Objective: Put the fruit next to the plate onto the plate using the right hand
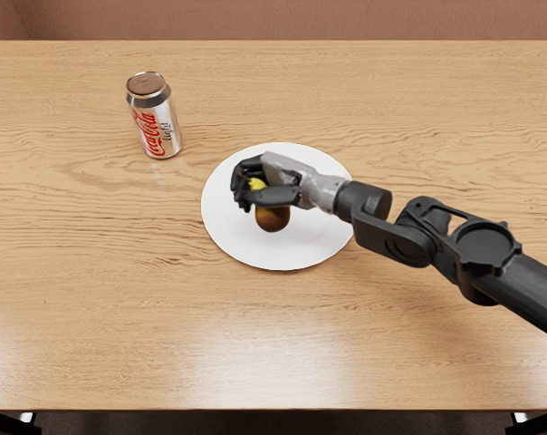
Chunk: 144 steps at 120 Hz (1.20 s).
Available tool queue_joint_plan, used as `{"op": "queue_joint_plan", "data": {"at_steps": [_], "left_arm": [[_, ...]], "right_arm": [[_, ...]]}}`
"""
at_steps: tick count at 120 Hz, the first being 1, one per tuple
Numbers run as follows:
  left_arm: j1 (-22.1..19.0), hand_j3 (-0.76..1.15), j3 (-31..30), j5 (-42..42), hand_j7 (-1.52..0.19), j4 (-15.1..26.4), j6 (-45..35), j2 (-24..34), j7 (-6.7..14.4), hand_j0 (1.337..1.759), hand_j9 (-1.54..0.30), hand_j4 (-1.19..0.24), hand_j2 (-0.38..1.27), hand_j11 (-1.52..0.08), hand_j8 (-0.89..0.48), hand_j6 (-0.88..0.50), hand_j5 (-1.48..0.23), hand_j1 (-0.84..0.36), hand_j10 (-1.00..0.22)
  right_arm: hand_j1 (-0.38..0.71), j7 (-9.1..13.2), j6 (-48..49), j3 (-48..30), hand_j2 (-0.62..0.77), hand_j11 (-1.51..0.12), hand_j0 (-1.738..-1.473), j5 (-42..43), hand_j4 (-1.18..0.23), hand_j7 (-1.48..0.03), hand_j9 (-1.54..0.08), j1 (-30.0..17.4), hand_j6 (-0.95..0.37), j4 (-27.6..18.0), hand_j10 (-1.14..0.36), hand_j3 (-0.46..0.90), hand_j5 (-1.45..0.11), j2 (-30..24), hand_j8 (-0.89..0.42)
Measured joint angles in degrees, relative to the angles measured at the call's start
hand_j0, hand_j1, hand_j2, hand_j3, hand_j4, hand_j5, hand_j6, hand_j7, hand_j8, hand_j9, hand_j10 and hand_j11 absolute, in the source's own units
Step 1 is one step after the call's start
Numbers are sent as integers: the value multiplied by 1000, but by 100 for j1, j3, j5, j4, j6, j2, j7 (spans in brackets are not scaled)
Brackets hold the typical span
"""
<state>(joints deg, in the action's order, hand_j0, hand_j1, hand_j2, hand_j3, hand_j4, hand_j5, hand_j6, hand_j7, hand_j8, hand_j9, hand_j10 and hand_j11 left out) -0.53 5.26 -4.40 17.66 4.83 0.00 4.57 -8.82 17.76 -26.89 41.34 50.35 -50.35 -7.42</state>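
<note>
A white round plate point(246, 240) lies in the middle of the wooden table. My right hand point(263, 186) reaches in from the right and hovers over the plate, its dark fingers curled around a fruit point(273, 217) that is yellow on top and brown-red below. The fruit's lower half shows beneath the fingers, over the plate's centre; whether it touches the plate I cannot tell. The left arm does not show.
A silver and red cola can point(153, 115) stands upright to the upper left of the plate, well apart from it. The table's front edge point(255, 408) runs along the bottom of the picture.
</note>
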Motion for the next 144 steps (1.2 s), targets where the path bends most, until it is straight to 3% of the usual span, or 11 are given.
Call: {"op": "queue_joint_plan", "data": {"at_steps": [30, 43, 69, 88, 107, 124, 144], "left_arm": [[0, 0, 1, 0, -3, 0, 0, 0, 0, 1658, -3, -2, 0, -3, -2, -2, -3, 346, -2], [0, 0, 1, 1, -3, 0, 0, 0, 0, 1658, -3, -2, 0, -3, -2, -2, -3, 346, -2], [0, 0, 2, 1, -3, 0, 0, 0, 0, 1658, -3, -2, 0, -3, -2, -2, -3, 346, -2], [0, 0, 2, 1, -3, 0, 0, 0, 0, 1658, -3, -2, 0, -3, -2, -2, -3, 346, -2], [0, 0, 2, 1, -3, 0, 0, 0, 0, 1658, -3, -2, 0, -3, -2, -2, -3, 346, -2], [-6, 0, 2, 0, -3, 0, 0, 0, 0, 1658, -3, -2, 0, -3, -2, -2, -3, 346, -2], [-59, 0, -14, -6, -3, 0, 0, 0, 0, 1658, -3, -2, 0, -3, -2, -2, -3, 346, -2]], "right_arm": [[165, 14, -124, -61, -98, -578, -1658, -55, -443, -579, -580, 5, -449, -5, -447, 0, -582, 1, -446], [50, 33, -136, -71, -65, -448, -1658, -66, -343, -448, -448, 43, -347, -10, -346, 0, -450, -9, -345], [-122, 525, -131, -95, -37, -252, -1658, -75, -194, -252, -252, 259, -195, -45, -194, 0, -253, -92, -194], [-227, 803, 240, -256, -19, -135, -1658, -279, -104, -135, -135, 475, -105, -183, -104, 0, -136, -527, -105], [-278, 1363, 1215, -361, -11, -79, -1658, -1033, -61, -79, -79, 588, -61, -344, -61, 0, -79, -1137, -61], [-299, 2210, 1593, -466, -7, -56, -1658, -1936, -43, -56, -56, 624, -44, -678, -43, 0, -56, -1690, -43], [-310, 2526, 1698, -568, -6, -43, -1658, -2441, -34, -43, -43, 611, -34, -880, -33, 0, -43, -2340, -34]]}}
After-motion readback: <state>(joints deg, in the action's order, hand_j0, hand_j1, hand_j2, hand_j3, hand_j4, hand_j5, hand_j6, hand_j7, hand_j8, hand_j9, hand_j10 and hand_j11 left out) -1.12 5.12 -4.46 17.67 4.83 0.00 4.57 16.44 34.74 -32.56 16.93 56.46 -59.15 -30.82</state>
